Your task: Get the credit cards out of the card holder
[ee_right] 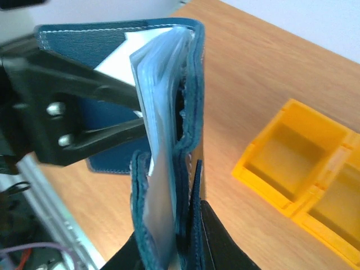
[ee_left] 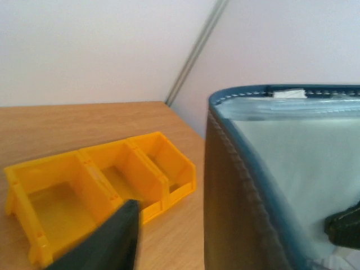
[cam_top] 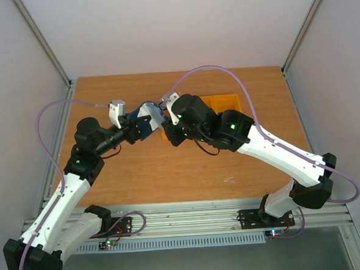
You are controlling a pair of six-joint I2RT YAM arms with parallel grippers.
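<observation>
Between both jaws the card holder (ee_right: pixel 79 39) seems mid-opening: right jaws pinch its edge, left jaws straddle a flap, grip unclear, and should next close on that flap.

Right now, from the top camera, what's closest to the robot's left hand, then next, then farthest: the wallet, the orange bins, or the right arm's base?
1. The card holder: between the left hand's jaws, mid-table.
2. The orange bins: to its right, toward the back.
3. The right arm's base: near edge, far right.
</observation>
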